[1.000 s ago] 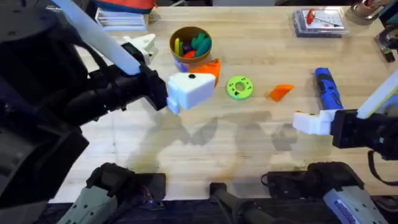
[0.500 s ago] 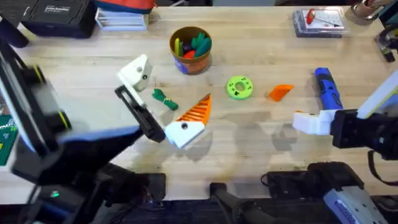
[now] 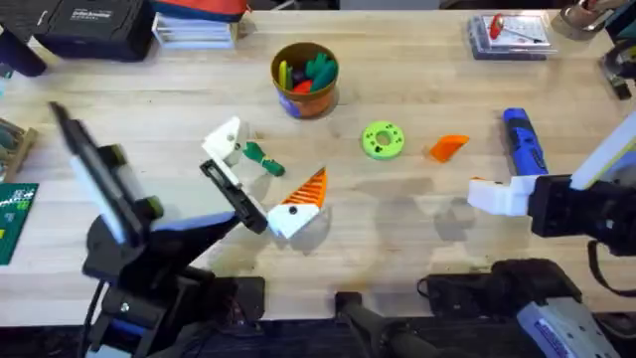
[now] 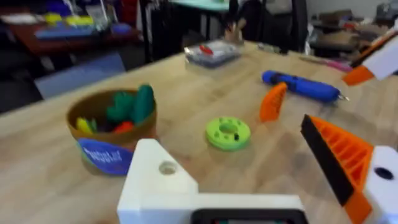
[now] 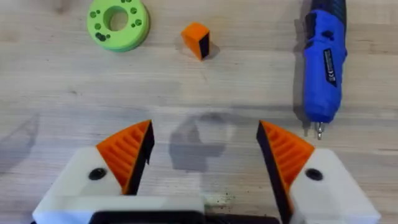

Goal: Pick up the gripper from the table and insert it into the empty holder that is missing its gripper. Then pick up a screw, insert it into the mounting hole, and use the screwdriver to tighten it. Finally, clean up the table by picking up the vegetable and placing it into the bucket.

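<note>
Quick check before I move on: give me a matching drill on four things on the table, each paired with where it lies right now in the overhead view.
Things:
1. vegetable
2. screwdriver
3. green disc
4. loose orange gripper

Places:
A. at the right of the table, just beyond the right gripper
B. between the green disc and the screwdriver
C. on the table between the left gripper's two fingers
D. in front of the bucket, to its right

Pairs: 1-C, 2-A, 3-D, 4-B
</note>
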